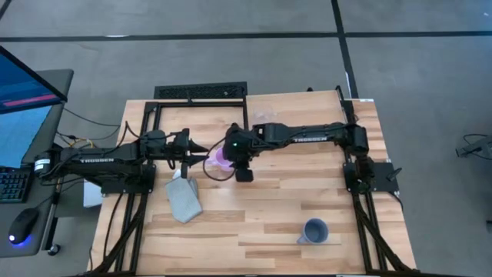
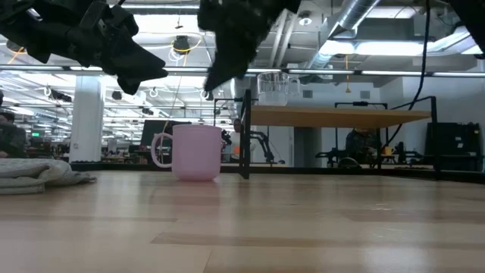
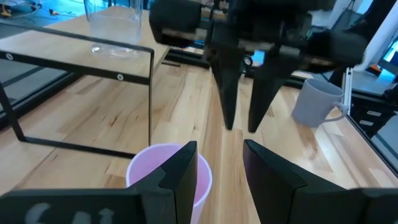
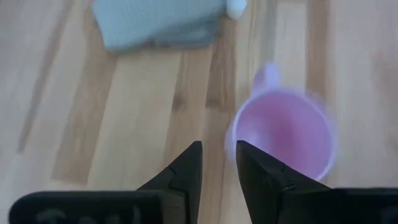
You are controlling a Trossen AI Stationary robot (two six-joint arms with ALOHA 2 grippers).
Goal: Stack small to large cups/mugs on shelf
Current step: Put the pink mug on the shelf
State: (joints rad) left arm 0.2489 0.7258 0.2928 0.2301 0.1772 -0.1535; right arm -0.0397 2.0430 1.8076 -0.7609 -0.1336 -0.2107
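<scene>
Table, light wood, carries everything. Shelf stands at the far side, on thin black legs; the clear glass cup sits on top of it. Folded grey-blue cloth lies at the left. Blue-grey mug stands upright near the front right, well apart from the rest. Pink mug stands upright mid-table, in front of the shelf. Right end effector hovers over the pink mug's rim, its 2 fingers narrowly parted, gripping nothing. Left end effector hangs just beside the same mug, fingers spread, empty.
</scene>
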